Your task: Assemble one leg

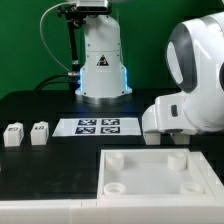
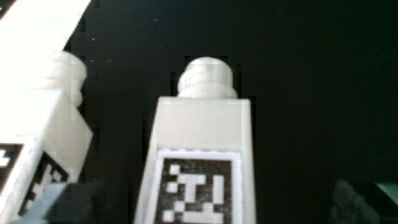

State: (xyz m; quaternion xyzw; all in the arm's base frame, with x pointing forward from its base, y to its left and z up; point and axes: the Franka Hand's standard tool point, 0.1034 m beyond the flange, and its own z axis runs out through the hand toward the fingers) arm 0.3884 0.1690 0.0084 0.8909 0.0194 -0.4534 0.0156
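In the wrist view a white leg (image 2: 199,140) with a rounded peg end and a black-and-white tag lies on the black table between my fingers. My gripper (image 2: 217,200) is open around it. One dark fingertip (image 2: 80,200) is close to the leg's side and the other fingertip (image 2: 365,198) stands well apart from it. A second leg (image 2: 45,110) lies beside the first. In the exterior view two more legs (image 1: 13,134) (image 1: 40,132) lie at the exterior view's left. The gripper is hidden there behind the arm's white body (image 1: 190,90).
The large white tray-like part with round corner sockets (image 1: 160,170) lies at the front of the exterior view. The marker board (image 1: 97,126) lies flat in the middle of the black table. The robot base (image 1: 100,60) stands at the back.
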